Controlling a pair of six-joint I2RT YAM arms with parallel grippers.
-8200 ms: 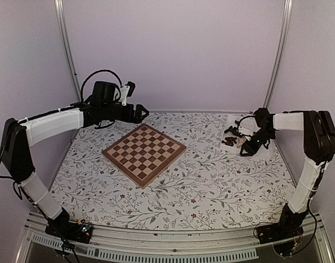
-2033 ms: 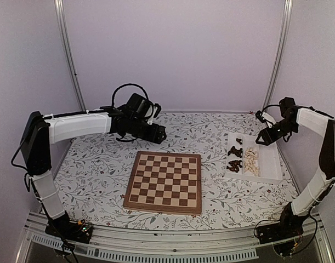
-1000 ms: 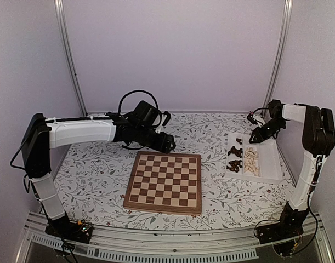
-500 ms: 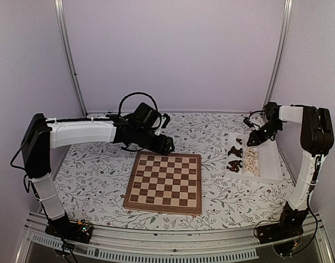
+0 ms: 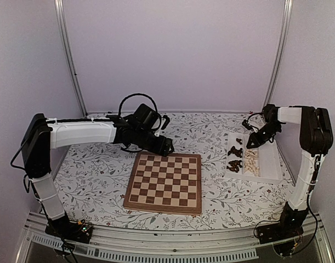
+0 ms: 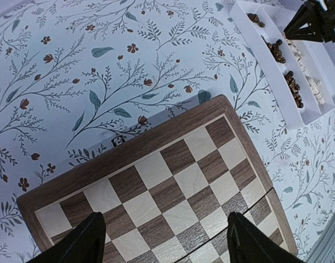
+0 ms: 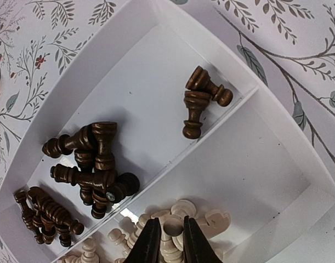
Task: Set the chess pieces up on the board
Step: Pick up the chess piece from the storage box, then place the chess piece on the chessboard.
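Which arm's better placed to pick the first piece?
Right. The right gripper hangs over the cream chess pieces in the white tray; the left gripper is over the board, away from the tray.

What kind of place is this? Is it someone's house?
Probably a robot test booth, not a house. A left arm and right arm are bolted at the table's near edge, metal posts and plain walls box it in, and a chessboard and tray of chess pieces wait.

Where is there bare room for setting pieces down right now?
The whole board is bare. Free tablecloth lies between board and white tray. Crowded: the tray's dark pieces and the cream pieces beneath the right gripper.
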